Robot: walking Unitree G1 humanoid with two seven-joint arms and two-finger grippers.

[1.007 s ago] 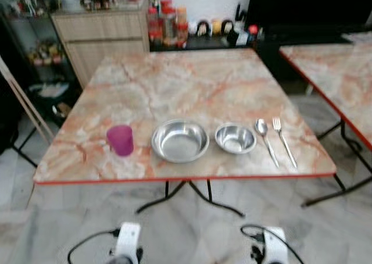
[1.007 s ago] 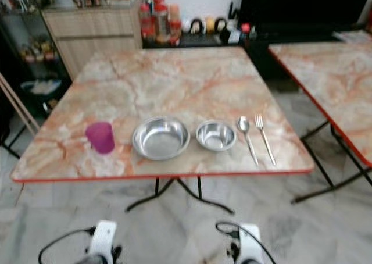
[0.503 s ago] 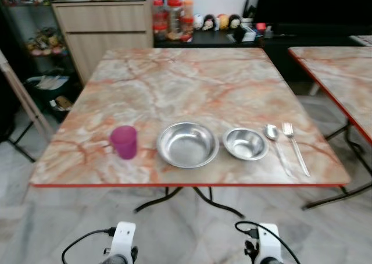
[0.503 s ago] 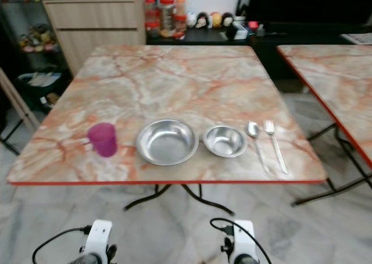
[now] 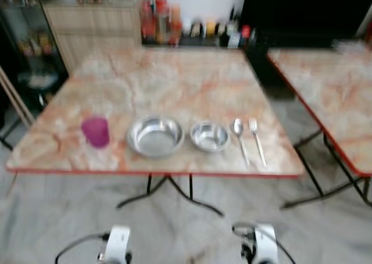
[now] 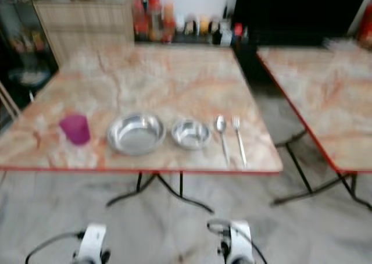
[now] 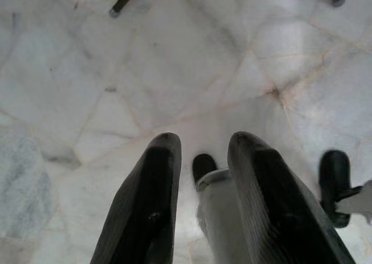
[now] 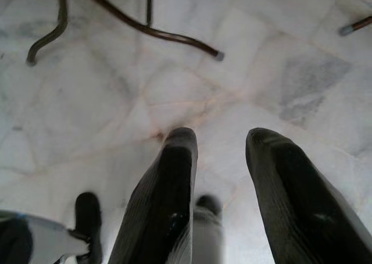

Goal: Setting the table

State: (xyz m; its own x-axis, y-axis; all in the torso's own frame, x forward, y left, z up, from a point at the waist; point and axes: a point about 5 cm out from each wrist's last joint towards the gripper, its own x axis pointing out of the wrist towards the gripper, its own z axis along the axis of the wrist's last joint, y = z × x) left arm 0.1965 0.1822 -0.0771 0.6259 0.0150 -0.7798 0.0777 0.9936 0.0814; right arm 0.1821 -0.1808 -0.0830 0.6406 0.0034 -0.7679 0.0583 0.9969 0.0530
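A: What do we have along the marble surface [image 5: 174,84]?
B: Near its front edge: purple cup [image 5: 95,131], large steel bowl [image 5: 155,136], small bowl [image 5: 209,136], spoon [image 5: 239,137], fork [image 5: 256,139], though our view is blurred.
A: And our end effectors?
B: Left end effector [image 7: 200,177] and right end effector [image 8: 220,165] hang over the floor [image 7: 87,72], roughly level with the tabletop, fingers apart, holding nothing.

The surface [image 5: 174,84] lies bare behind a near-edge row: cup [image 5: 95,131], big bowl [image 5: 155,136], small bowl [image 5: 209,136], spoon [image 5: 239,137], fork [image 5: 257,139]. A second table [image 5: 331,95] flanks the right.
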